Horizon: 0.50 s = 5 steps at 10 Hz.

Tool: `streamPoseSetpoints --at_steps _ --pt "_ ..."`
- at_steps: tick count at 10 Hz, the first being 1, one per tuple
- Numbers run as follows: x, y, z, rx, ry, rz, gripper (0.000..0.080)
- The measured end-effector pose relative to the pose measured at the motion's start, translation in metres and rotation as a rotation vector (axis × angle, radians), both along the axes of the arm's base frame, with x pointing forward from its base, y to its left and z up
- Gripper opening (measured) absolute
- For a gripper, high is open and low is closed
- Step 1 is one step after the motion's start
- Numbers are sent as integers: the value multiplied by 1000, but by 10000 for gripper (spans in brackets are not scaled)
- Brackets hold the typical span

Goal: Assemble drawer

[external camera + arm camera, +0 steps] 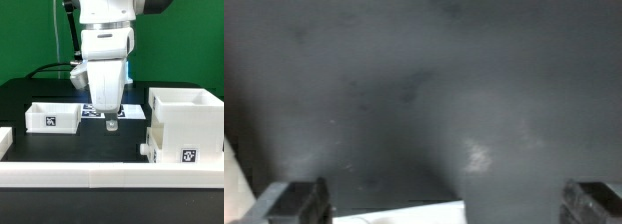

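The Panda arm's fingers (299, 200) stand wide apart over bare black tabletop (420, 90), with nothing between them. In the wrist view only their dark tips show, cut off at the frame edge. A pale sliver (231, 185) beside one tip is too blurred to name.

In the exterior view the fingers (110, 122) hang low over the tabletop (125, 140), and the white wrist housing hides most of them, so their spread is hard to make out there. Just behind them, at about 11 o'clock, lies the marker board (92, 110), partly covered by the arm (106, 50).

At 9 o'clock from the fingers, set apart from them, sits the drawer's small tray (55, 117), open side up, tag facing the camera. At 3 to 4 o'clock stands the drawer's tall box housing (185, 125), also open at the top, a tag low on its front, its far side cut by the frame. A small knob-like bump (147, 150) shows at its lower near corner; what it belongs to cannot be told.

At 6 o'clock a long white border rail (90, 176) runs across the foreground.
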<state>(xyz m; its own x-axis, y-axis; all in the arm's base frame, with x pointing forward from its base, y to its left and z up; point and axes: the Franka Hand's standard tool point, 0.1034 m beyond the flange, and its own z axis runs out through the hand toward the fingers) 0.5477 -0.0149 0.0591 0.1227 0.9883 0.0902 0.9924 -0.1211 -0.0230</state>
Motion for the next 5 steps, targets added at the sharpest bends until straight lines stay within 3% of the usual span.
streamPoseSetpoints --at_steps 3,4,5 --pt "0 -1 -1 0 2 -4 649" --pt "-3 -13 -6 5 -23 -50 649" --pt "-18 -24 -10 -3 -7 -128 649"
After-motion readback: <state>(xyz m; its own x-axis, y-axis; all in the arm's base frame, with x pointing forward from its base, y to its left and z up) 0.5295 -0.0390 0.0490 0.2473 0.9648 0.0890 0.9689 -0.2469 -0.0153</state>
